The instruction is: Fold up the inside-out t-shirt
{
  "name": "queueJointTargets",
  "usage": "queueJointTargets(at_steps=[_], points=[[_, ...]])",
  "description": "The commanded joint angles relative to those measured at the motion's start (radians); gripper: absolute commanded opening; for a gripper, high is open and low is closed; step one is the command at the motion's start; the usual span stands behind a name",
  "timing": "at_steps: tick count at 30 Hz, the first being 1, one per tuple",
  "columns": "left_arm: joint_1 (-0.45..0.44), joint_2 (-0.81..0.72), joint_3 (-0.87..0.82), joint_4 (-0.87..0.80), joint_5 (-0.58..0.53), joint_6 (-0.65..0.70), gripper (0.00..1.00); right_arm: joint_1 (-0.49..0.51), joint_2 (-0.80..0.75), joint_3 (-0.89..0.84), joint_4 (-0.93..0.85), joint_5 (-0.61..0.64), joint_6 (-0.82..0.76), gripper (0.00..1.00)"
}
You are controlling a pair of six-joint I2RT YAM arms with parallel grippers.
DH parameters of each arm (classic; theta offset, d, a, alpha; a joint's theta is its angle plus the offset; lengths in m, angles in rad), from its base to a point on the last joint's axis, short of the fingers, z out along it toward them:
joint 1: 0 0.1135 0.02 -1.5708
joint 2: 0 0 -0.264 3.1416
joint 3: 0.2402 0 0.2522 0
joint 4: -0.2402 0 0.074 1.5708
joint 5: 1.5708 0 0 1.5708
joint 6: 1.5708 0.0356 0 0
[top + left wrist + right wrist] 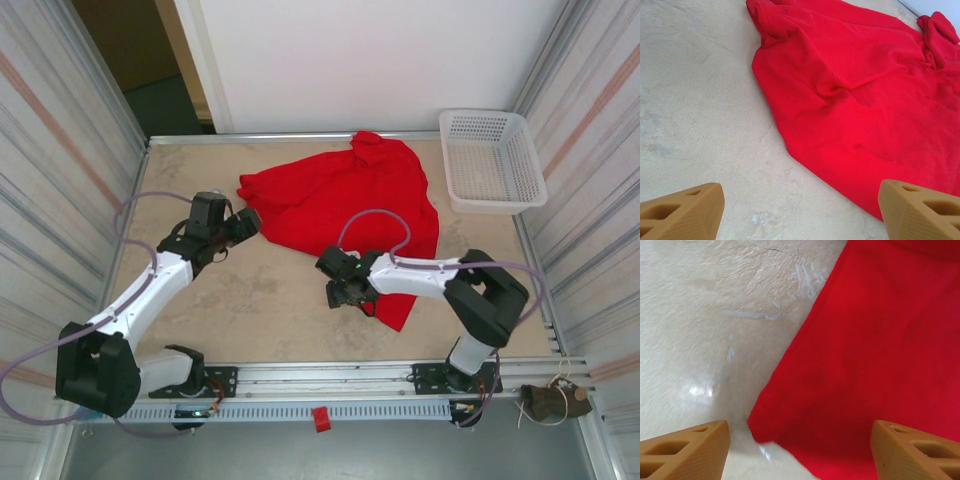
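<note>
The red t-shirt (pixel 345 205) lies crumpled across the middle and back of the table, with one strip running down toward the near right. My left gripper (pixel 243 224) stands open beside its left edge; in the left wrist view the t-shirt (pixel 860 95) spreads ahead and the tan fingertips (pixel 687 212) hold nothing. My right gripper (pixel 345 290) hovers open over the lower strip's left edge. In the right wrist view a corner of the t-shirt (pixel 865 370) lies between the spread fingertips (pixel 912 450). No white label shows.
A white lattice basket (pixel 492 160) stands at the back right corner. Striped curtains close in the left and right sides. Bare beige tabletop (pixel 250 300) stretches across the near left and middle.
</note>
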Motion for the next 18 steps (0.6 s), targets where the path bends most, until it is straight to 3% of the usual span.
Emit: queueJointTargets(at_steps=[1,4,5,13,18], points=[[0.01,-0.04,-0.001,-0.017,0.007,-0.006,0.8,0.005,0.054,0.037,-0.025,0.059,0.04,0.6],[0.01,-0.049,-0.002,-0.019,0.014,-0.005,0.81,-0.003,0.033,0.044,-0.041,0.049,0.006,0.06],[0.01,-0.053,-0.005,-0.02,0.017,-0.001,0.8,-0.015,0.005,0.057,-0.06,0.045,-0.018,0.0],[0.014,-0.029,-0.052,0.01,0.083,0.018,0.81,-0.226,-0.311,0.321,-0.264,-0.004,-0.274,0.0],[0.002,0.04,-0.088,0.074,0.161,-0.014,0.82,-0.384,-0.402,0.439,-0.336,-0.114,-0.335,0.0]])
